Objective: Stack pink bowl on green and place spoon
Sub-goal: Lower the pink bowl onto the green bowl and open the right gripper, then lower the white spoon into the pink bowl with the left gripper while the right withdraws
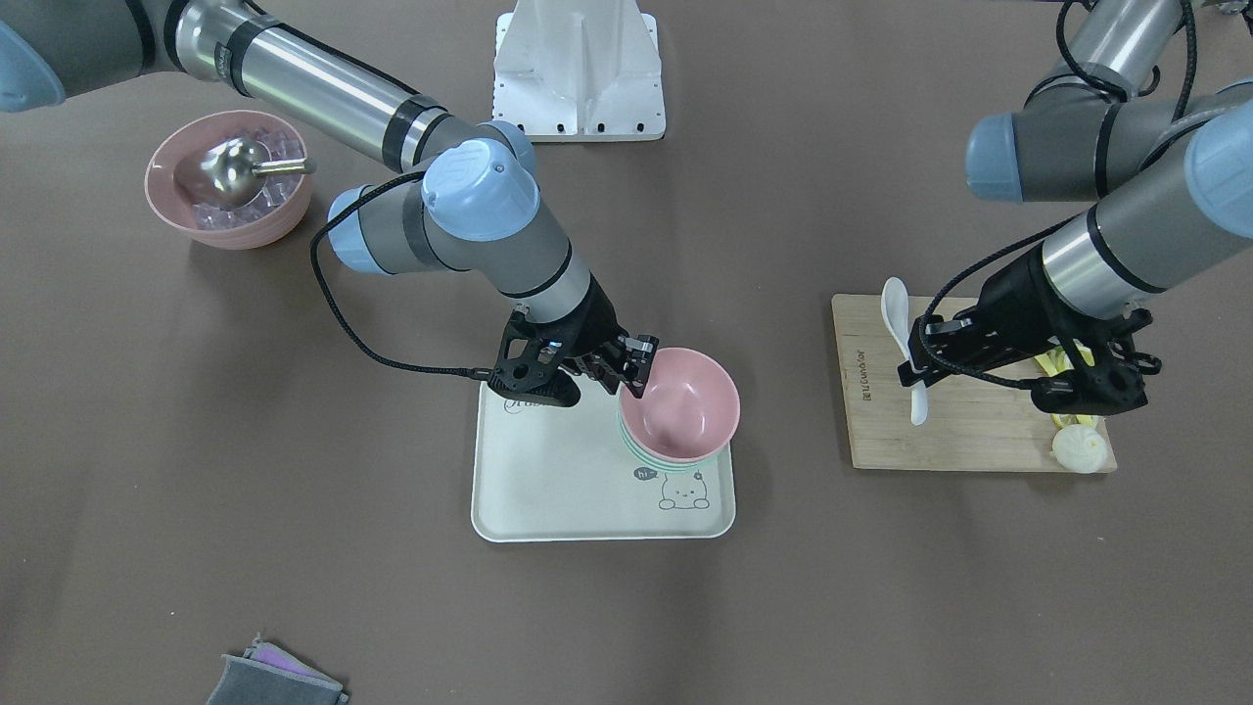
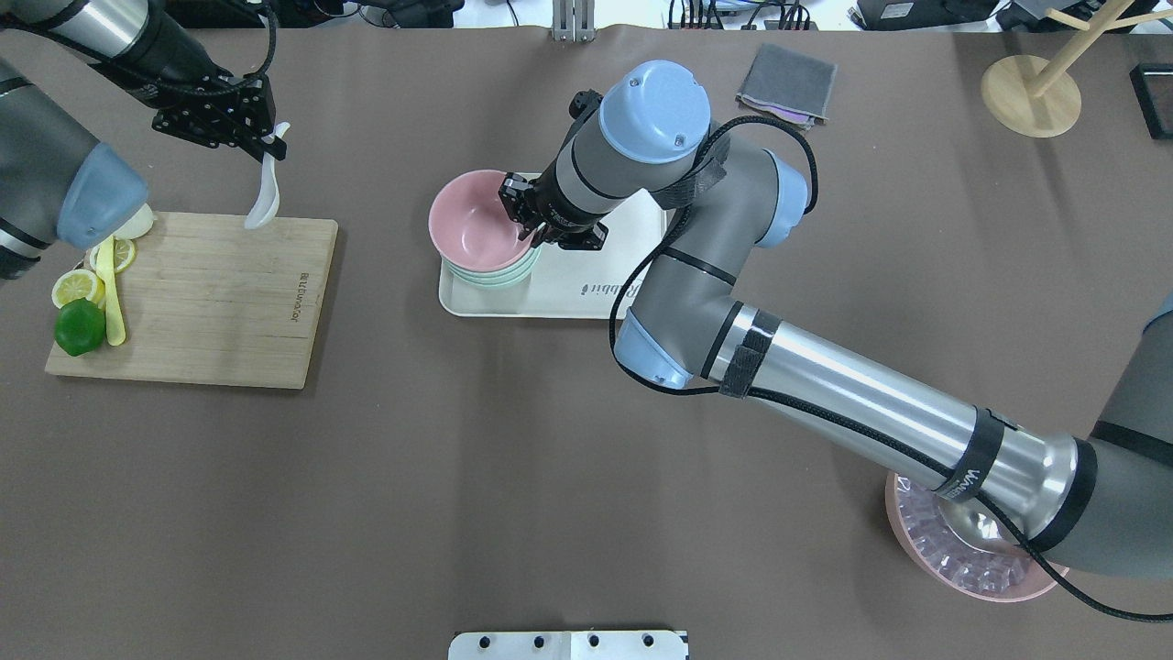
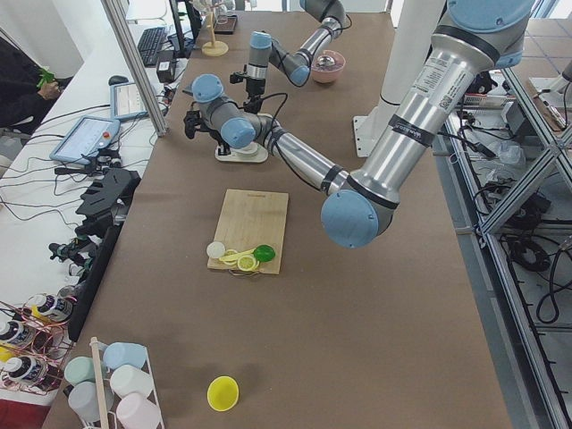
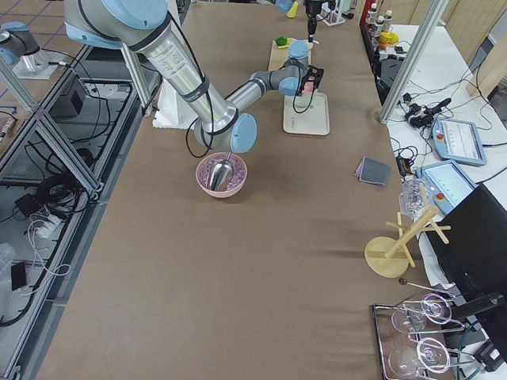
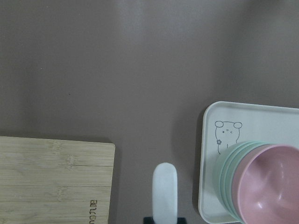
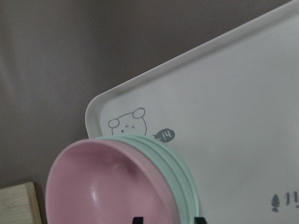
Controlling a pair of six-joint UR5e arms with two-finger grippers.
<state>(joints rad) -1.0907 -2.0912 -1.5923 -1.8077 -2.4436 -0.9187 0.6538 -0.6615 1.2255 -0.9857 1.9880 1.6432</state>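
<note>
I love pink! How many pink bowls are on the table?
2. A small pink bowl sits on the green bowls on the white tray. A bigger pink bowl holding ice stands apart from the tray. I see no others.

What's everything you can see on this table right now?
pink bowl: one, pink, on top of the green bowls
green bowls: nested stack, mint, on the tray
tray: one, cream, mid-table
spoon: one, white, held in the air near the board
board: one, bamboo, robot's left side
lime: one, green, on the board
lemon slices: at least two, yellow, on the board
ice bowl: one, pink, robot's right side, holds a metal scoop
cloth: one, grey, far side
stand: one, wooden, far right corner
left gripper: shut on the spoon
right gripper: open, at the pink bowl's rim
</note>
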